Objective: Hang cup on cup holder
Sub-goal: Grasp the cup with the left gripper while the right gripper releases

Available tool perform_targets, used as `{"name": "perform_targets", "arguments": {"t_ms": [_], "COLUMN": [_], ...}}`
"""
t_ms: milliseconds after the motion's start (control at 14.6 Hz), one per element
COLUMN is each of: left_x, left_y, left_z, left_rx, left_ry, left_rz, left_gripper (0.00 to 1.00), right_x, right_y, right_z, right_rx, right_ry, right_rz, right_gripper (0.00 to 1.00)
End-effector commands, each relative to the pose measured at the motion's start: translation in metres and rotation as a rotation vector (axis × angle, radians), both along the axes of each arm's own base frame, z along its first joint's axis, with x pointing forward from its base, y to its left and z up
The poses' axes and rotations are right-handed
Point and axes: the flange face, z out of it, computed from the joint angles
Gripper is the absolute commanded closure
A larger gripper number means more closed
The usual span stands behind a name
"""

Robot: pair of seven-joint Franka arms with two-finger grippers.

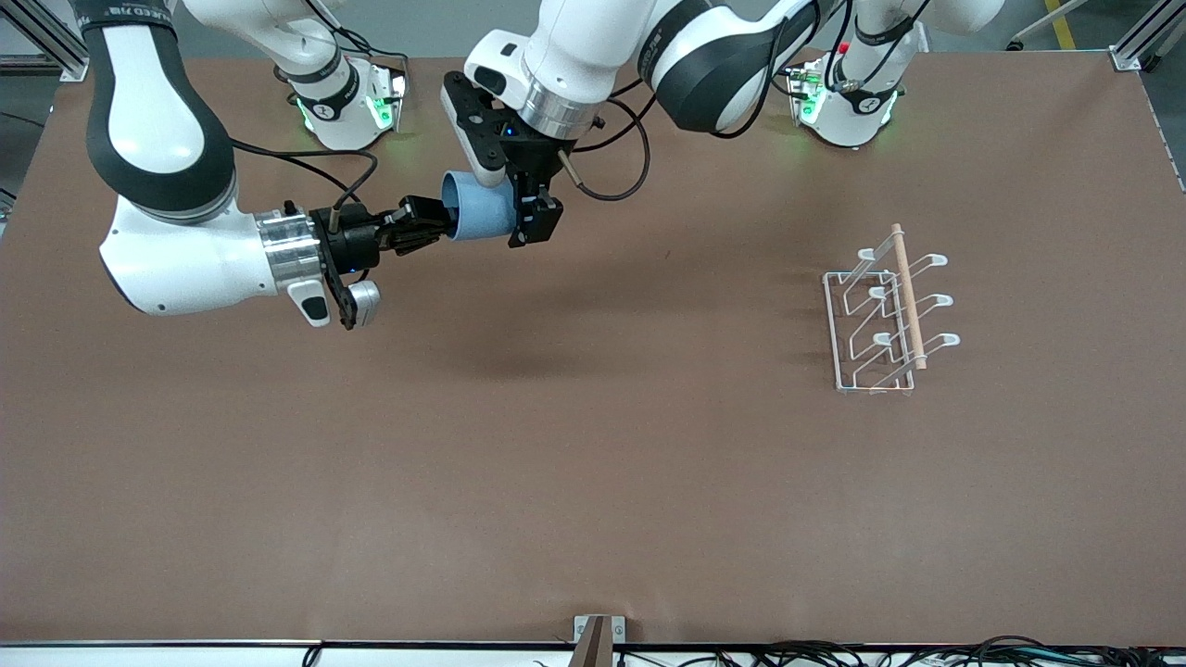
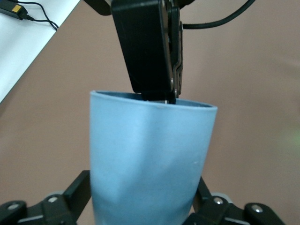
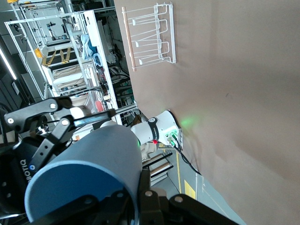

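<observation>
**Cup in One-Claw Grasp Above the Tabletop: Handling Notes**

Position. The cup (image 1: 480,211) is held in the air on its side, over the tabletop (image 1: 574,463) toward the right arm's end. The cup holder (image 1: 888,310) stands on the tabletop well apart from it, toward the left arm's end, with all visible prongs bare.

Claw state. The right claw (image 1: 428,227) grips the cup at one end; the right wrist view shows its fingers closed against the wall there. The left claw (image 1: 526,199) is poised open across the cup's body from above. In the left wrist view, its fingers (image 2: 77,194) stand apart on both sides of the cup, and the wall is not visibly dented between them.

Handling. No dent shows how pliable the wall is. The cup is judged light, smooth and prone to slipping. Excess clamping force may deform it; too little may let the tapered shape slide out.

Grasp point. Hold across the body near the closed base, where the wall is likely stiffest. Keep the open mouth unobstructed so that a prong can enter it.
</observation>
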Motion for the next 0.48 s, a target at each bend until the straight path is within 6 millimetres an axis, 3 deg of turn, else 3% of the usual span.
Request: {"name": "perform_targets", "arguments": {"t_ms": [0,137,273,341,410], "left_x": [0.006,0.006,0.008,0.011,0.012], "left_y": [-0.007,-0.007,-0.003,0.002,0.005], "left_z": [-0.009,-0.011,-0.003,-0.001,-0.004], "left_rx": [-0.001,0.017,0.018,0.022,0.042], "left_ry": [-0.028,-0.052,-0.065,-0.065,-0.054], "left_rz": [-0.012,-0.017,-0.013,-0.007,-0.006], "left_gripper": [0.38,0.54,0.56,0.56,0.55], "right_x": [-0.005,-0.005,-0.005,-0.005,-0.004], "right_y": [0.003,0.003,0.003,0.003,0.001], "right_z": [0.003,0.003,0.003,0.003,0.004], "right_rx": [0.021,0.021,0.02,0.018,0.011], "right_ry": [0.01,0.01,0.013,0.013,0.009], "right_rz": [0.014,0.014,0.013,0.014,0.01], "right_gripper": [0.96,0.95,0.88,0.62,0.01]}}
